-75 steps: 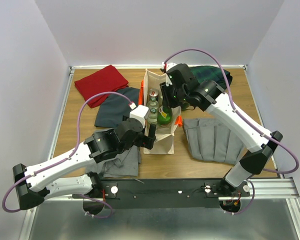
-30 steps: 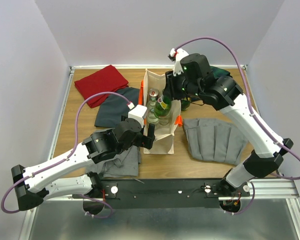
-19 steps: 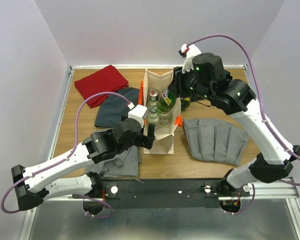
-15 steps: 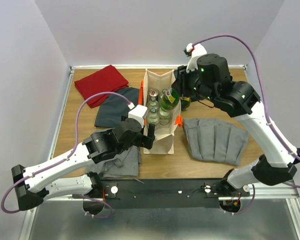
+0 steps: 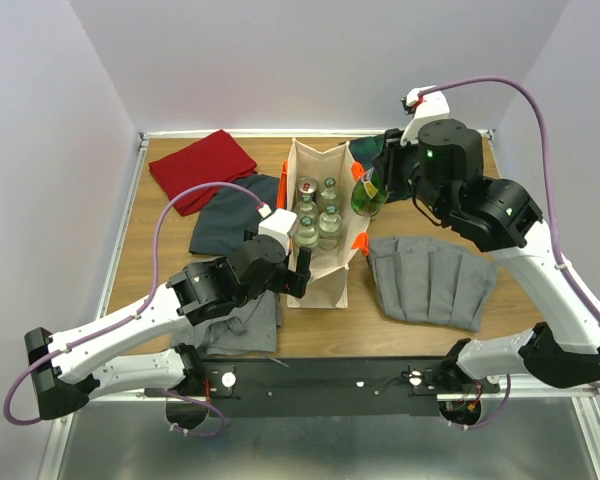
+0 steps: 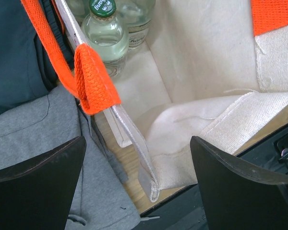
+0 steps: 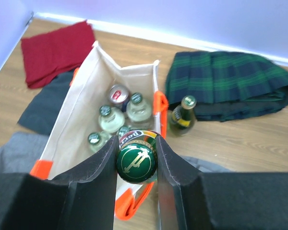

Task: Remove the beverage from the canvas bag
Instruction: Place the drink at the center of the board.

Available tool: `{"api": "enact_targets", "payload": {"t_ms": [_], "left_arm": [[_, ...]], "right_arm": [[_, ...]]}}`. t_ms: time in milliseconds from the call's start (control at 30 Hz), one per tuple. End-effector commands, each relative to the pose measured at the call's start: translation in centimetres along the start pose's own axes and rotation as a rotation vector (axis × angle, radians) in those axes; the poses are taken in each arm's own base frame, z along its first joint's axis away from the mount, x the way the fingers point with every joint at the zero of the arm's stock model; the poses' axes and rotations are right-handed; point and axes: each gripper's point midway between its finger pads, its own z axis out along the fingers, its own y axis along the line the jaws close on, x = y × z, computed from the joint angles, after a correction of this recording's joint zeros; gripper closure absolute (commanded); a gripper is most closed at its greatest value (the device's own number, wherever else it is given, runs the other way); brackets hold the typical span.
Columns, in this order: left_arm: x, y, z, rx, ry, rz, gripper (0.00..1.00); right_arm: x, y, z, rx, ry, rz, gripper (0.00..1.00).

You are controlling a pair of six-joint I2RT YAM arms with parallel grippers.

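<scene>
The beige canvas bag [image 5: 320, 287] with orange handles stands open mid-table and also shows in the right wrist view [image 7: 81, 115]. My right gripper [image 7: 137, 160] is shut on the cap and neck of a green bottle [image 7: 137, 163]. It holds the bottle [image 5: 366, 192] in the air over the bag's right rim. Several clear bottles [image 7: 136, 108] and a red-topped can [image 7: 119, 94] remain inside the bag. My left gripper [image 6: 137, 143] is open, its jaws astride the bag's near left corner [image 6: 149, 177]. It sits at the bag's near end in the top view [image 5: 298, 275].
Another green bottle [image 7: 182, 116] stands on the table right of the bag, beside a green plaid cloth [image 7: 225, 86]. A red cloth [image 5: 202, 165] and a dark blue cloth [image 5: 230, 222] lie to the left, and a grey pleated cloth [image 5: 430, 280] to the right. Grey cloth [image 6: 43, 139] lies under my left arm.
My right gripper has risen with the green bottle out of the bag and moved right, over the bag's right rim. The left arm has not moved.
</scene>
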Motion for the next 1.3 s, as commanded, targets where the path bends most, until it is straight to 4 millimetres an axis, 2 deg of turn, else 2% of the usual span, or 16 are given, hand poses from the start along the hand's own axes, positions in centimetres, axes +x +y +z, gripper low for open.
{"api": "enact_targets", "payload": {"t_ms": [0, 200, 400, 500, 700, 833, 867, 933, 967, 1033, 1067, 1267], "left_arm": [[-0.3, 0.2, -0.2, -0.017, 0.002, 0.020, 0.01], [-0.4, 0.1, -0.2, -0.014, 0.003, 0.021, 0.01], [-0.4, 0.2, -0.2, -0.018, 0.003, 0.022, 0.01], [-0.5, 0.3, -0.2, -0.025, 0.004, 0.024, 0.01], [-0.7, -0.1, 0.1, -0.020, 0.004, 0.030, 0.01], [-0.6, -0.1, 0.1, -0.015, 0.006, 0.028, 0.01], [-0.5, -0.1, 0.0, -0.015, 0.006, 0.027, 0.01], [-0.5, 0.1, -0.1, -0.019, 0.002, 0.024, 0.01], [-0.5, 0.2, -0.2, -0.022, 0.001, 0.023, 0.01], [-0.6, 0.4, -0.3, -0.026, -0.006, 0.019, 0.01], [-0.5, 0.4, -0.3, -0.028, -0.004, 0.020, 0.01], [-0.4, 0.6, -0.3, -0.037, -0.003, 0.016, 0.01]], "right_arm": [[-6.4, -2.1, -2.5, 0.079, -0.251, 0.108, 0.99], [-6.6, -3.5, -2.5, 0.153, -0.269, 0.096, 0.99], [-4.6, -5.6, -1.2, 0.316, -0.212, 0.022, 0.99], [-4.3, -6.3, -1.3, 0.361, -0.200, 0.005, 0.99], [-3.8, -7.4, -1.4, 0.424, -0.197, 0.001, 0.99], [-3.3, -8.3, -0.5, 0.416, -0.175, 0.026, 0.99], [-3.2, -9.3, -0.3, 0.431, -0.173, 0.040, 0.99], [-2.8, -9.7, 0.5, 0.399, -0.158, 0.055, 0.99], [-2.3, -11.1, 0.9, 0.423, -0.144, 0.067, 0.99], [-1.6, -11.6, 2.0, 0.388, -0.119, 0.087, 0.99], [-1.0, -12.8, 2.5, 0.408, -0.102, 0.094, 0.99], [1.1, -15.4, 4.2, 0.439, -0.048, 0.120, 0.99]]}}
